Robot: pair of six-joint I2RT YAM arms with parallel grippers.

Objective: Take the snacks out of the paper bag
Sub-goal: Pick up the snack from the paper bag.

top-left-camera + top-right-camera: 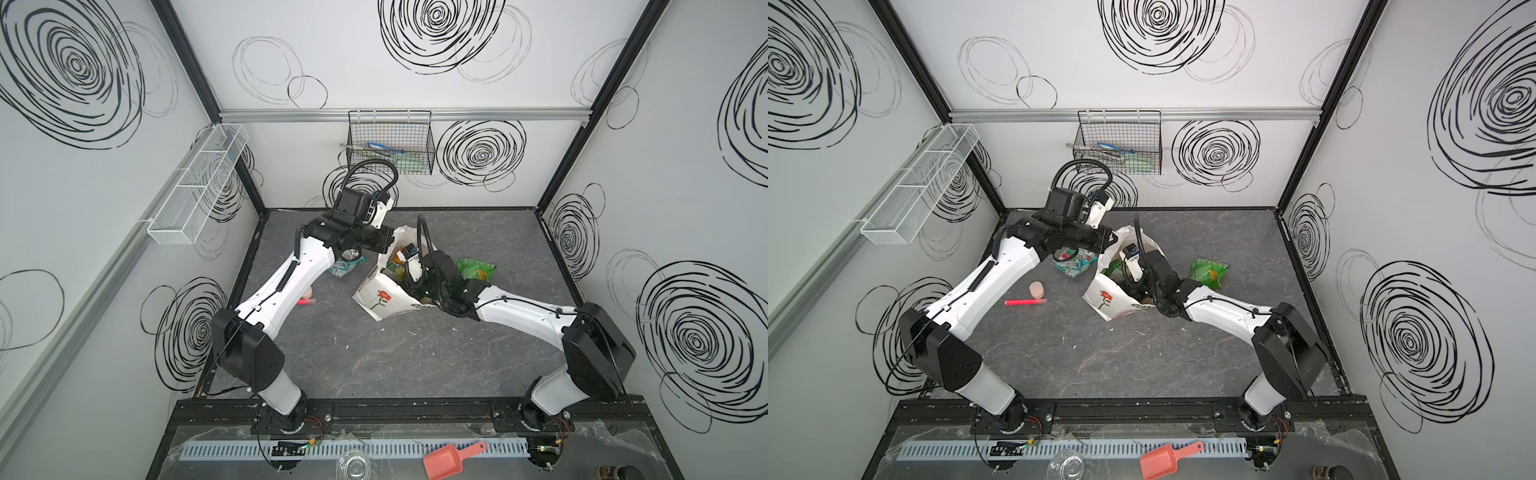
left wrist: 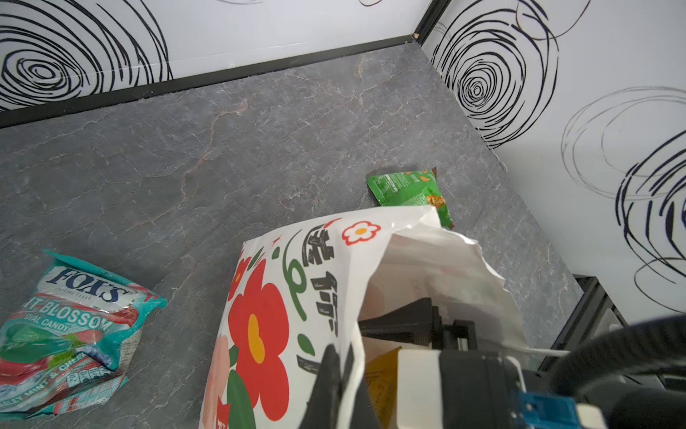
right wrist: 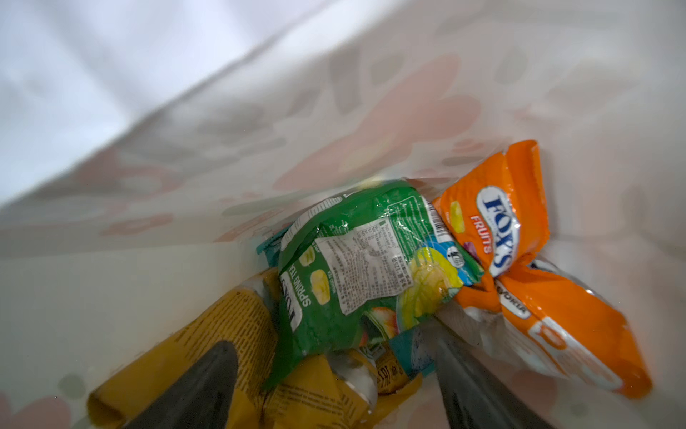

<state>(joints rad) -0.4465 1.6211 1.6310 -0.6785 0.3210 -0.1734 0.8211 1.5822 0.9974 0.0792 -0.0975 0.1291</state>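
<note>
White walls, black spiral scribbles, grey marbled floor, black wire basket

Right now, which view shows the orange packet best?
Right wrist: the orange packet lies close up inside the bag, label readable. Both top views show only the bag's mouth, crowded by the right arm; left wrist shows mainly the bag's outside. I cannot make out the packet in them.

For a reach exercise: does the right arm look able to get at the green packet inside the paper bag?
Probably yes: its jaws stand open inside the paper bag, and the green packet lies uncovered atop the pile.
</note>
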